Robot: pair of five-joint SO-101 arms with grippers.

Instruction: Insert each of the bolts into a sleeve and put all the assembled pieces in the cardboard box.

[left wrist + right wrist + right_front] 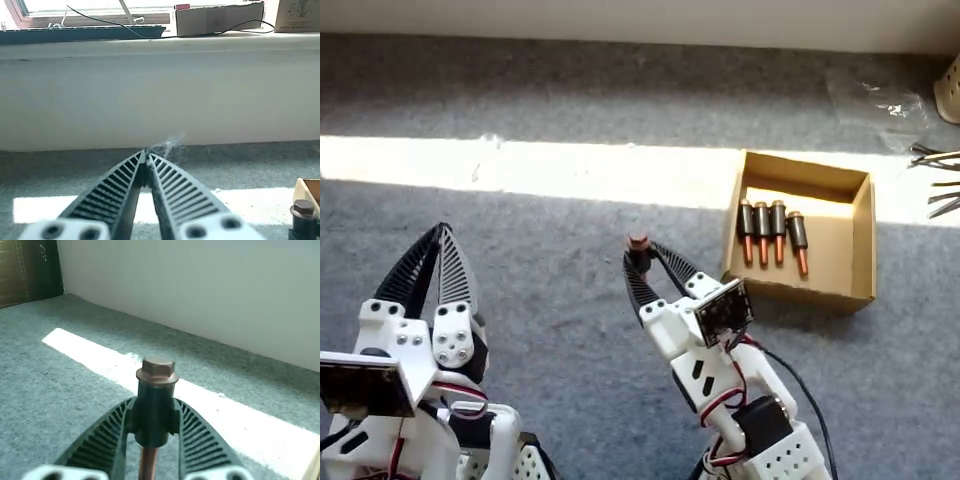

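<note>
The box (pixel 863 235) holds four sleeved bolts (pixel 770 232) lying side by side, copper shanks pointing to 6 o'clock. At its 9 o'clock, apart from it, the right claw (pixel 642 262) pinches a sleeve (pixel 151 412) upright, its bolt (pixel 158 371) head on top. Farther toward 9 o'clock, the left claw (pixel 442 232) is pressed together, empty.

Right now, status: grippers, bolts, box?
Right gripper shut on sleeved bolt, head up. Left gripper shut, empty. Four assembled pieces in cardboard box. Nothing between it and box.
</note>
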